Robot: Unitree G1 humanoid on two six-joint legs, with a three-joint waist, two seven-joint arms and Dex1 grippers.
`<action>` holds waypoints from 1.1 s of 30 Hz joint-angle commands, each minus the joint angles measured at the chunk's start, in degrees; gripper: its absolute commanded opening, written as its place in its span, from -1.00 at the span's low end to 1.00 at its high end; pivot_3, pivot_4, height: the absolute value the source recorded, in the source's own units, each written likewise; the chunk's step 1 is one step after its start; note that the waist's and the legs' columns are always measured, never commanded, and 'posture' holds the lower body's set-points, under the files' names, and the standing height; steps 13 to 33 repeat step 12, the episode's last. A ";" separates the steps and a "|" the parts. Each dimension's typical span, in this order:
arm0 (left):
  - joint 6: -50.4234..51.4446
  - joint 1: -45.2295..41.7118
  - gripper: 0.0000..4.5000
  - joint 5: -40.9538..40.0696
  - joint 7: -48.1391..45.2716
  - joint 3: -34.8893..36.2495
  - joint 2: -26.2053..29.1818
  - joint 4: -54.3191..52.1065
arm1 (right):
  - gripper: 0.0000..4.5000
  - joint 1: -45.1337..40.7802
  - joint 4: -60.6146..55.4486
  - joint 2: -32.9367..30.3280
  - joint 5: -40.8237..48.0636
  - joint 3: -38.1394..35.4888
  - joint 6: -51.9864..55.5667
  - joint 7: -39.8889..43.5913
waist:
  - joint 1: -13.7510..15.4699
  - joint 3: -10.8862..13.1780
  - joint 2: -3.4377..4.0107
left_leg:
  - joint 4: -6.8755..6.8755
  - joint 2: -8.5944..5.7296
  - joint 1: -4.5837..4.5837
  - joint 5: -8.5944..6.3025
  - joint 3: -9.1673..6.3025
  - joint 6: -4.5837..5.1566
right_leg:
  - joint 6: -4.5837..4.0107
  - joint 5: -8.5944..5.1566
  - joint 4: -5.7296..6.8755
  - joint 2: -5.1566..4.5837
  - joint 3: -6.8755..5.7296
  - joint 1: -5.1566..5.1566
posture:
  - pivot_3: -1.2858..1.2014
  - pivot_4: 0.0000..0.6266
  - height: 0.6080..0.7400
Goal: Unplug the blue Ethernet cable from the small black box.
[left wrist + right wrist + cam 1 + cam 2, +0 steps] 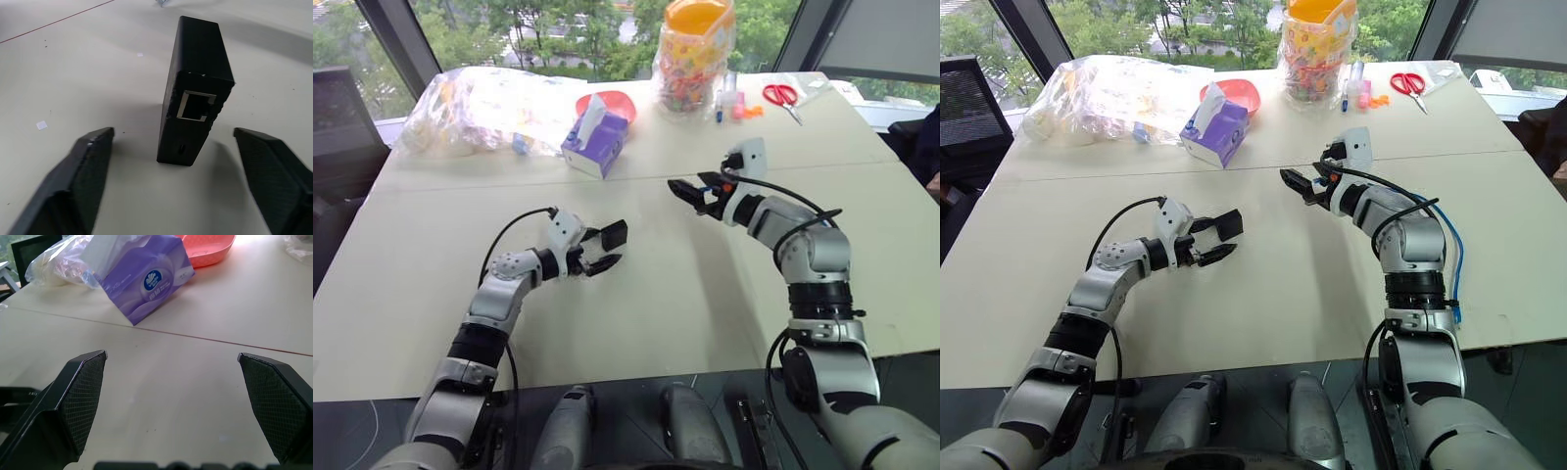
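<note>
Black box (pixel 195 93) on edge on the table (pixel 656 294), empty port facing out, between the spread fingers of the left end effector (pixel 604 250), untouched. Right end effector (pixel 181 396) spread, empty. Blue cable (pixel 1456 257) running along the right arm.

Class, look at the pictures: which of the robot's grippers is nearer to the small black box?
Left. The box stands on the table between the open left gripper fingers; the right gripper hovers open farther across the table.
</note>
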 commanded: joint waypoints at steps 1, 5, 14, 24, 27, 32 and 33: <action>1.70 0.81 0.99 -1.80 0.45 3.28 1.80 -4.09 | 1.00 2.93 -5.33 -1.92 1.43 -0.14 1.50 1.36 | 0.00 0.00 0.00 | 0.00 0.00 0.00 0.00 0.00 0.00 | 0.00 0.00 -0.01 0.00 0.00 0.00 | 0.03 -0.52 0.80; 5.34 4.06 0.99 -4.19 1.37 6.44 3.88 -11.32 | 1.00 7.77 -10.81 -4.81 2.78 -0.04 4.01 3.47 | -0.05 0.00 0.00 | -0.04 0.00 -0.01 -0.01 0.00 0.00 | 0.01 -0.01 -0.04 -0.01 0.01 0.00 | 0.03 -0.52 0.80; 9.20 11.94 0.99 -5.83 6.30 13.55 8.02 -20.79 | 1.00 13.47 -16.44 -7.19 3.09 0.09 4.53 3.76 | -0.01 0.00 0.00 | -0.04 0.03 0.00 -0.01 0.01 0.00 | -0.02 -0.03 -0.05 -0.01 0.01 -0.01 | 0.03 -0.52 0.80; 9.20 11.94 0.99 -5.83 6.30 13.55 8.02 -20.79 | 1.00 13.47 -16.44 -7.19 3.09 0.09 4.53 3.76 | -0.01 0.00 0.00 | -0.04 0.03 0.00 -0.01 0.01 0.00 | -0.02 -0.03 -0.05 -0.01 0.01 -0.01 | 0.03 -0.52 0.80; 9.20 11.94 0.99 -5.83 6.30 13.55 8.02 -20.79 | 1.00 13.47 -16.44 -7.19 3.09 0.09 4.53 3.76 | -0.01 0.00 0.00 | -0.04 0.03 0.00 -0.01 0.01 0.00 | -0.02 -0.03 -0.05 -0.01 0.01 -0.01 | 0.03 -0.52 0.80; 9.20 11.94 0.99 -5.83 6.30 13.55 8.02 -20.79 | 1.00 13.47 -16.44 -7.19 3.09 0.09 4.53 3.76 | -0.01 0.00 0.00 | -0.04 0.03 0.00 -0.01 0.01 0.00 | -0.02 -0.03 -0.05 -0.01 0.01 -0.01 | 0.03 -0.52 0.80; 9.20 11.94 0.99 -5.83 6.30 13.55 8.02 -20.79 | 1.00 13.47 -16.44 -7.19 3.09 0.09 4.53 3.76 | -0.01 0.00 0.00 | -0.04 0.03 0.00 -0.01 0.01 0.00 | -0.02 -0.03 -0.05 -0.01 0.01 -0.01 | 0.03 -0.52 0.80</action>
